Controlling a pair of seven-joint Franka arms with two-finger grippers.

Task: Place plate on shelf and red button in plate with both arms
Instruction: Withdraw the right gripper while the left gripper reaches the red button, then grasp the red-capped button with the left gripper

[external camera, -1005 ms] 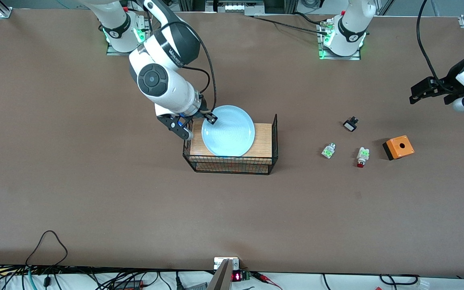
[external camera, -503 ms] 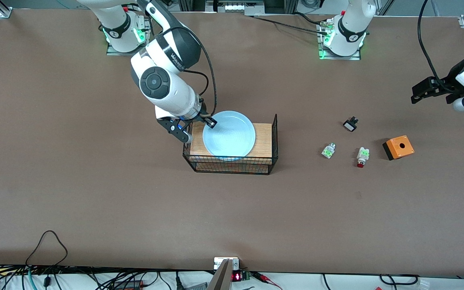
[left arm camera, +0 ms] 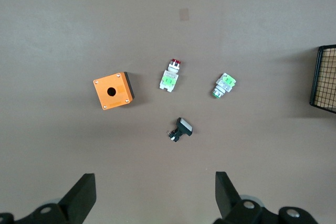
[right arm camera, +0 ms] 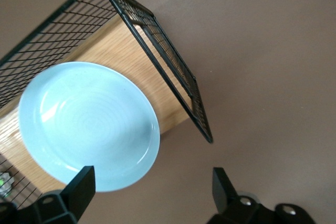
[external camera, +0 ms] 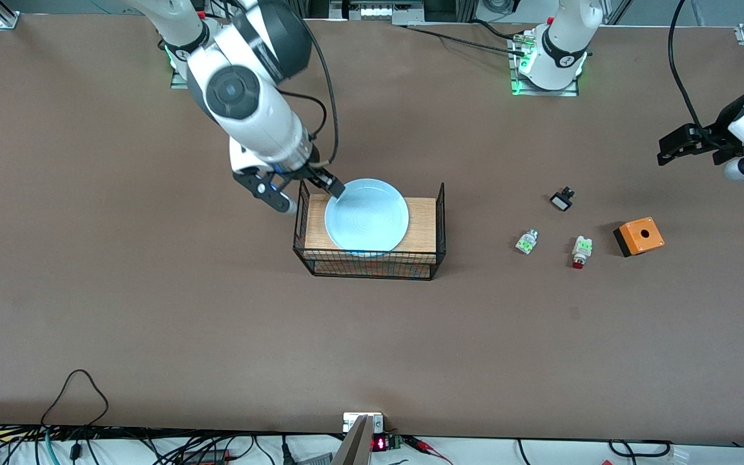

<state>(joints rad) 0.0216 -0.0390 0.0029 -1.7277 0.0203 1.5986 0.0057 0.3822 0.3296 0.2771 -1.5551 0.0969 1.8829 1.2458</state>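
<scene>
The pale blue plate (external camera: pixel 367 216) (right arm camera: pixel 89 124) lies flat on the wooden board of a black wire rack (external camera: pixel 440 219) (right arm camera: pixel 168 61). My right gripper (external camera: pixel 305 192) (right arm camera: pixel 152 187) hangs open over the rack's end toward the right arm, clear of the plate's rim and holding nothing. The red button (external camera: pixel 580 252) (left arm camera: pixel 169 76) lies on the table toward the left arm's end, its red cap pointing at the front camera. My left gripper (external camera: pixel 695 145) (left arm camera: pixel 156 195) waits open and empty, high over the table by that end.
A white-and-green part (external camera: pixel 526 241) (left arm camera: pixel 224 85) lies beside the red button. A black-and-white part (external camera: pixel 562 199) (left arm camera: pixel 181 129) lies farther from the front camera. An orange box with a hole (external camera: pixel 639 236) (left arm camera: pixel 113 91) sits close by. Cables run along the table's front edge.
My right gripper has opened and let go of the plate's rim, then lifted back toward its base. The plate has settled onto the rack. The left arm has barely moved.
</scene>
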